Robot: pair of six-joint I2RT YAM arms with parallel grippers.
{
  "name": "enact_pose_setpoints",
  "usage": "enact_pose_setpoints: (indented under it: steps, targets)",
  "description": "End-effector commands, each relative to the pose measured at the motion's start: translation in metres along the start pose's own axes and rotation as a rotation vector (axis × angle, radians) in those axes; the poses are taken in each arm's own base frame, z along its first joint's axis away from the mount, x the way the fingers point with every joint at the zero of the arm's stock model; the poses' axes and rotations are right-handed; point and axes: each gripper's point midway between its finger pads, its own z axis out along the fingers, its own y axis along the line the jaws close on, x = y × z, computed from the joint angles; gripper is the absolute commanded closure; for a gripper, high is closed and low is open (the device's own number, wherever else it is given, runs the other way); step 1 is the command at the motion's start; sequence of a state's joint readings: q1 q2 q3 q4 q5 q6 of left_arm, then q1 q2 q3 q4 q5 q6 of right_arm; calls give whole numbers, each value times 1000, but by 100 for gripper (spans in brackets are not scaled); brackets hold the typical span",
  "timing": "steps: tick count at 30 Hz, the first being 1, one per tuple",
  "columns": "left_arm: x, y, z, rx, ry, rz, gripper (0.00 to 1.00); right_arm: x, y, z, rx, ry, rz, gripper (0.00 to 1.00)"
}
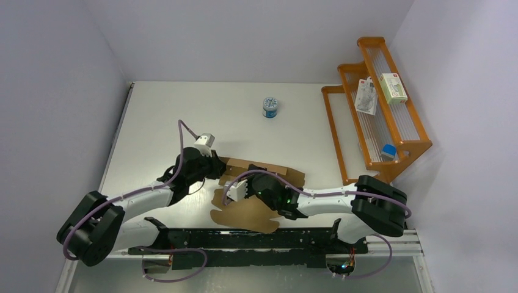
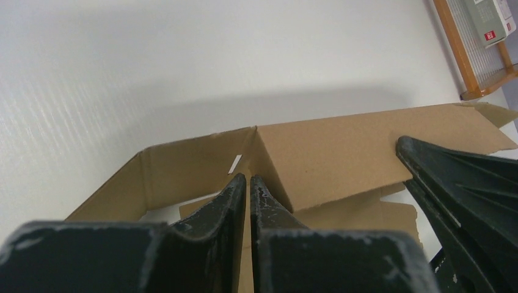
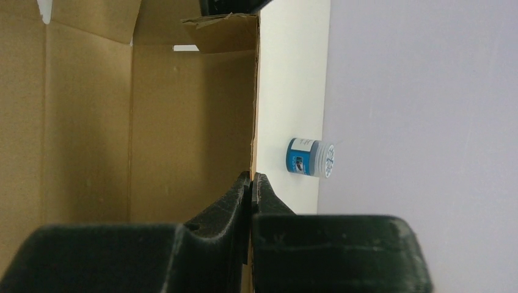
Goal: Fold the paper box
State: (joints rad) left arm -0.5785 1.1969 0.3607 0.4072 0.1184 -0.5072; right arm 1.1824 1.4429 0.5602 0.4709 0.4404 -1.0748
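Paper box [image 1: 247,215] sits on the table [image 1: 159,122], well apart from the tin [image 1: 270,107], on the tin's near side twd the arm bases and a bit to its left. It's part-folded: one long wall is raised on the side facing the tin, w/ flat flaps spread on the side away from it.

L gripper [image 2: 247,180]: jaws nearly together, narrow, w/ brown card showing in the slit. It's holding nothing, its tips just in front of the box [image 2: 342,152] at a crease where two wall panels meet, at the end of the wall further left of the tin.

R gripper [image 3: 251,177]: jaws pressed narrow on the box's [image 3: 183,122] upright wall edge. The tin [image 3: 310,157] shows past that edge in the wrist view, apart from the card. A dark finger [image 2: 452,183] of it also shows at the right of the L wrist view, against the same wall.

Orange rack [image 1: 379,110] stands right of the tin, w/ white packs [image 1: 393,87] on it.
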Motion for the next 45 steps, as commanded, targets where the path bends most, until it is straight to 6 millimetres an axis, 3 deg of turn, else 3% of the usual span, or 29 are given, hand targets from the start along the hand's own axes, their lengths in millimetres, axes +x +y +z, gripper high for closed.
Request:
enact_pose_setpoints:
  steps: [1,6,9,16,22,26,35,42,45]
  targets:
    - [-23,-17,8,74,-52,40,87,-5,3,-2,29,9,-50,100]
    - [-29,-16,11,50,-52,51,86,6,5,-3,56,62,-95,100]
    - [-35,-5,5,-23,-64,63,81,9,4,-4,61,76,-106,100]
    - [-53,24,-16,-206,-148,66,60,10,2,-7,64,82,-125,100]
    - [-83,53,-28,-339,-235,8,51,7,5,-5,39,80,-128,100]
    - [-75,62,-22,-340,-205,2,45,9,5,-5,44,93,-125,100]
    - [-49,52,-23,-216,-165,39,41,13,3,-10,56,97,-122,100]
    - [-36,49,-16,-167,-119,96,46,13,0,-10,68,105,-140,100]
    - [-38,43,-13,-133,-108,122,55,14,-2,-10,75,103,-141,100]
